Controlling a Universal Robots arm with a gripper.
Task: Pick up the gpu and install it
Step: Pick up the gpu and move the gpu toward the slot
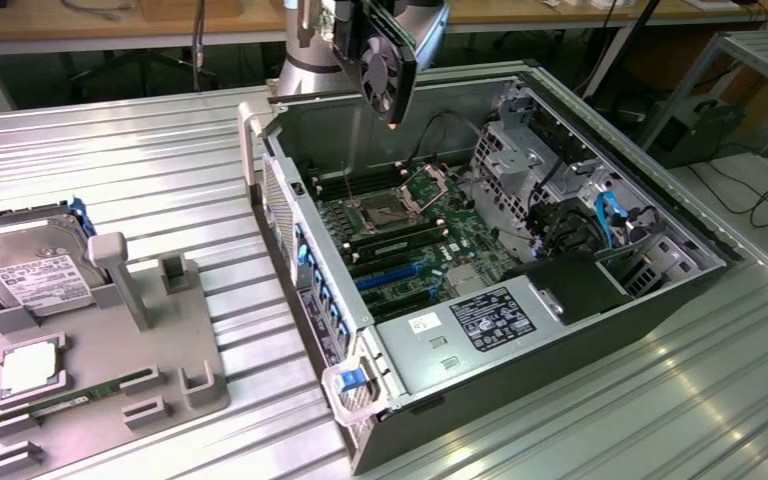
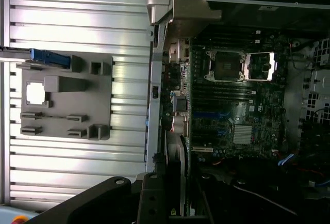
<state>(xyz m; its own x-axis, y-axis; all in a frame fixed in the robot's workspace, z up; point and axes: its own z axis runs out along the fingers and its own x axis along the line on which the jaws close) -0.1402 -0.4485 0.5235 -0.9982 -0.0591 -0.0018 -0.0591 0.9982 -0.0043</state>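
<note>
The gpu [image 1: 387, 60], a dark card with a round black fan, hangs tilted in the air with my gripper [image 1: 373, 22] shut on its upper part. It is above the back edge of the open computer case [image 1: 491, 330], over the motherboard [image 1: 404, 235]. The wrist view looks along the card's edge: the gpu [image 2: 179, 175] with its pale bracket sits over the case's rear wall, beside the motherboard [image 2: 232, 105] and its blue expansion slots [image 2: 211, 114]. Black gripper parts [image 2: 149, 201] frame the card there.
A grey parts holder [image 1: 117, 350] lies at the exterior view's left on the ribbed metal table [image 1: 157, 170], carrying a hard drive [image 1: 31, 270], a processor [image 1: 31, 365] and a green memory stick [image 1: 84, 392]. Cables and drive cages [image 1: 584, 210] crowd the case's far side.
</note>
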